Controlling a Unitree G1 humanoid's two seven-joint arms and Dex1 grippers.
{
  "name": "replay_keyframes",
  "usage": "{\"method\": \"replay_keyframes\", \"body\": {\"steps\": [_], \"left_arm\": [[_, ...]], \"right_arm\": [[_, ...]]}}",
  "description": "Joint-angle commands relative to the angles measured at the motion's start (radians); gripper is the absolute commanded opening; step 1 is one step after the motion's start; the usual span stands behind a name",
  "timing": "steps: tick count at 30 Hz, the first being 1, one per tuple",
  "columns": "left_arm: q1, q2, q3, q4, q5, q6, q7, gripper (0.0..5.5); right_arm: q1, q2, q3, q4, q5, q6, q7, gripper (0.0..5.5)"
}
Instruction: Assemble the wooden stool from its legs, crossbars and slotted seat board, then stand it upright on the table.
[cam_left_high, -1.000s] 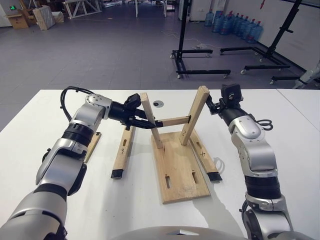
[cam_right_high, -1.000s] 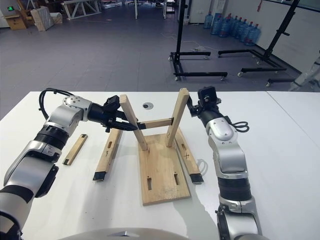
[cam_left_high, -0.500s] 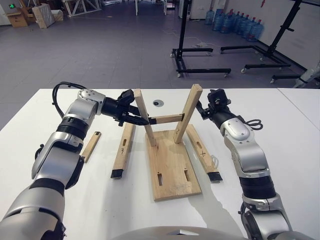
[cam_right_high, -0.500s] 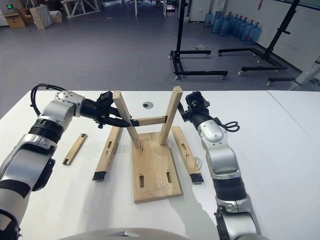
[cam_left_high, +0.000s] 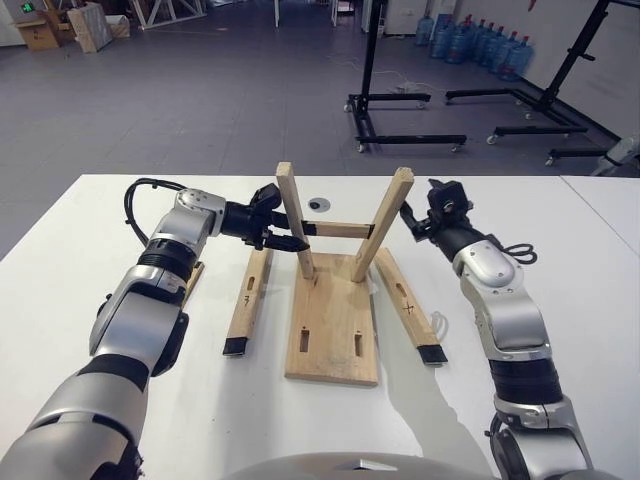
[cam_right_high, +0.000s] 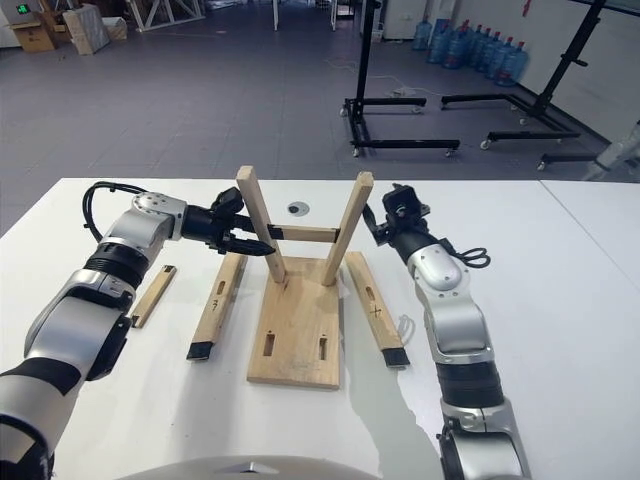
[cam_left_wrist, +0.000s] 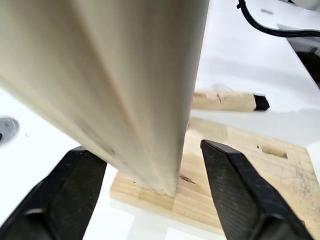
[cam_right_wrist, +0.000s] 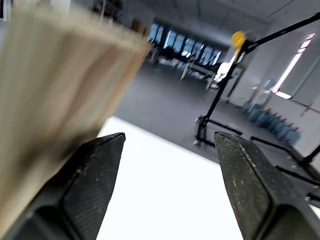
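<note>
Where your left hand (cam_left_high: 285, 240) straddles the left leg (cam_left_high: 293, 205), fingers wide, that leg, the crossbar (cam_left_high: 340, 230) and the right leg (cam_left_high: 385, 225) stand in the seat board (cam_left_high: 335, 335), flat on the bench (cam_left_high: 80, 300); your right hand (cam_left_high: 407, 218), wide, sits just beside the right leg.

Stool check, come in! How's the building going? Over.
Left fingers open astride left leg; right fingers open beside right leg. Both legs, crossbar stand in seat board; two loose legs alongside. Nothing blocking.

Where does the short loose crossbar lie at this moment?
In the right eye view, the short crossbar lies flat on the left side of the table, just left of the loose leg that lies beside the seat board.
</note>
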Motion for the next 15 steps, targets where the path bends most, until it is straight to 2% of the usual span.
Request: {"method": "replay_keyframes", "body": {"steps": [1,8,12,15], "left_arm": [[-0.018,0.038,0.038,-0.034,0.014,0.006,-0.008,3.64],[0.079,0.167,0.126,-0.091,0.012,-0.004,0.021,3.64],[0.260,0.258,0.264,-0.201,0.026,-0.002,0.289,3.64],[0.455,0.259,0.380,-0.301,0.004,0.141,0.515,3.64]], "right_arm": [[-0.034,-0.004,-0.038,0.016,0.000,-0.036,-0.023,3.26],[-0.034,-0.030,-0.071,0.043,-0.006,-0.057,-0.028,3.26],[-0.002,-0.015,-0.098,0.018,0.012,-0.059,-0.042,3.26],[0.034,0.004,-0.099,-0.024,0.021,-0.037,-0.050,3.26]]}}
